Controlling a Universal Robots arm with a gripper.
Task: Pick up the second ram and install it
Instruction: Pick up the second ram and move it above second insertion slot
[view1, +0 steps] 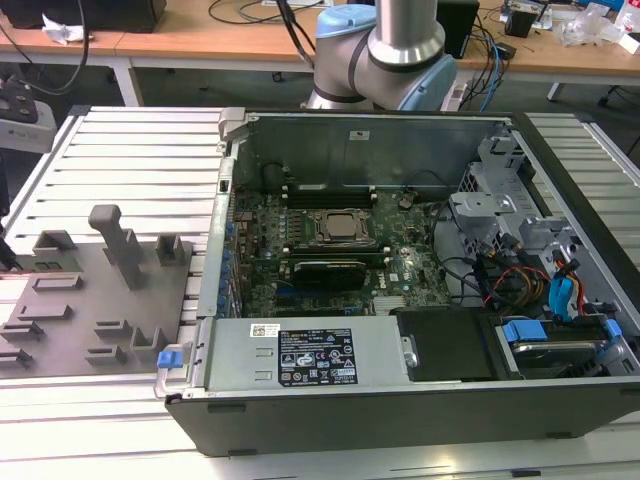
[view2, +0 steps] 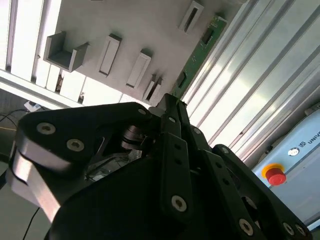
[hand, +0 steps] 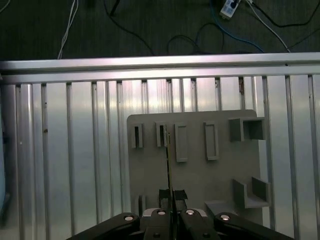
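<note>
Second ram (view2: 196, 56) clamped edge-on between gripper (hand: 170, 196) jaws, closed on its near end; green stick stretched above grey holder plate (hand: 195, 175), beside its slotted blocks (hand: 181, 142); plate resting on ribbed metal table (hand: 65, 150).

Quantities: one second ram (view2: 200, 50), one pincer (hand: 171, 195), one arm (view1: 400, 50), one open computer case (view1: 400, 425), one grey holder plate (view1: 110, 300).

Exterior camera high above, two wrist cameras
Both wrist views look closely past the gripper (hand: 170, 194), sharing its clasped second ram (view2: 199, 50) and the plate (hand: 200, 175) beneath.
</note>
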